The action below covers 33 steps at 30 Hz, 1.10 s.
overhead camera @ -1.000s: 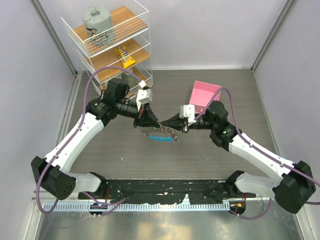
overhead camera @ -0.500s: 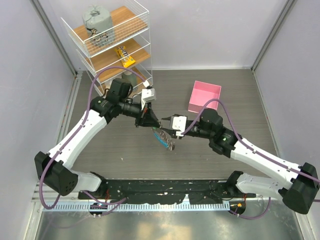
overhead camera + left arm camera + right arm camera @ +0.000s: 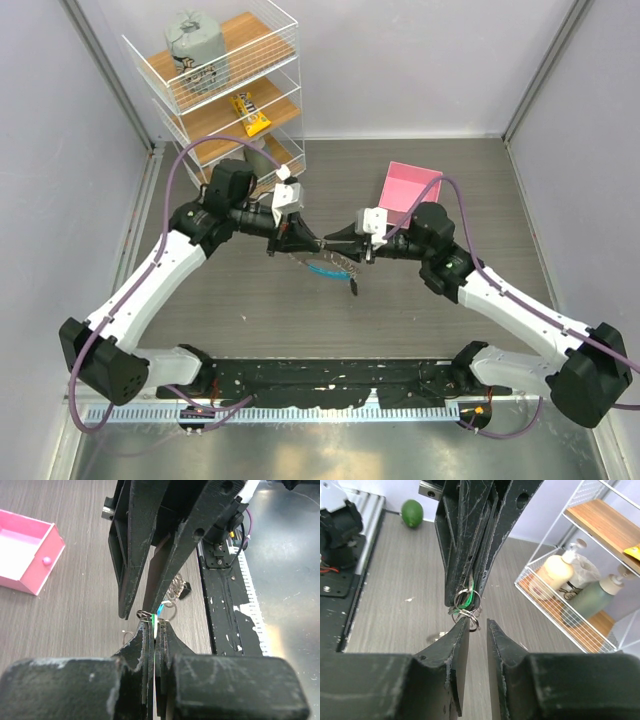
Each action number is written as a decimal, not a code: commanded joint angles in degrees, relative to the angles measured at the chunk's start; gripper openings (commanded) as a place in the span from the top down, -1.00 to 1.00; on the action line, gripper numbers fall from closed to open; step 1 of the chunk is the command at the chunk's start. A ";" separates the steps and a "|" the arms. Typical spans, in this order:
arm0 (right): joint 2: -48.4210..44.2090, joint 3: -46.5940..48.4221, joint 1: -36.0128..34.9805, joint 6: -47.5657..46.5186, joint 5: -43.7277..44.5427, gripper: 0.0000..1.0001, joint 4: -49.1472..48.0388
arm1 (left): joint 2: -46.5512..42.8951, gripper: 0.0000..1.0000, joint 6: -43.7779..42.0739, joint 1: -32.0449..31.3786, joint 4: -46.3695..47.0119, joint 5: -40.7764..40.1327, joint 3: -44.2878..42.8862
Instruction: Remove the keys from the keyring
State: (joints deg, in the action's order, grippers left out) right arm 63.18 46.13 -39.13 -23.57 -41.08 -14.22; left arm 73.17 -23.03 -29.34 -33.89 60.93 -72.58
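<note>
My left gripper [image 3: 296,243] is shut on the green head of a key [image 3: 154,625], a thin green sliver between its fingers. From that bunch the keyring [image 3: 325,266] hangs above the table towards the lower right, with its blue strip [image 3: 161,609], beaded chain and dark clasp [image 3: 184,591]. In the right wrist view the green key [image 3: 465,604] and small silver rings [image 3: 466,615] sit at the tips of the left fingers [image 3: 470,540]. My right gripper [image 3: 478,623] faces them tip to tip and is open. A ring lies against its left fingertip, and nothing is clamped.
A pink square box [image 3: 410,190] stands behind the right arm. A white wire shelf [image 3: 230,90] with bottles and a snack packet stands at the back left. A green lime [image 3: 411,512] lies on the table.
My right gripper was shut at the keyring, pushed left and lower as it opened, and is now back higher, facing the left fingertips. The left gripper keeps its grip.
</note>
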 commanded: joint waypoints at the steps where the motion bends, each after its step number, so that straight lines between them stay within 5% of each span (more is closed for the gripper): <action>1: 0.37 -1.57 2.22 7.13 -11.11 0.49 -8.01 | -3.03 1.00 -1.41 -0.36 4.97 4.64 -0.64; 15: 3.88 -0.87 5.03 13.63 -19.03 0.33 -11.88 | -4.17 1.00 -2.29 -0.36 5.15 4.38 -0.46; 33: 8.01 -2.89 9.43 33.32 -26.86 0.36 -33.40 | -4.70 1.00 -2.64 -0.36 5.24 5.87 -0.46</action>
State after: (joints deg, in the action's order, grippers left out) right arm 70.59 43.57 -30.24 4.69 -65.93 -39.90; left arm 70.37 -24.56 -29.63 -32.12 64.38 -72.38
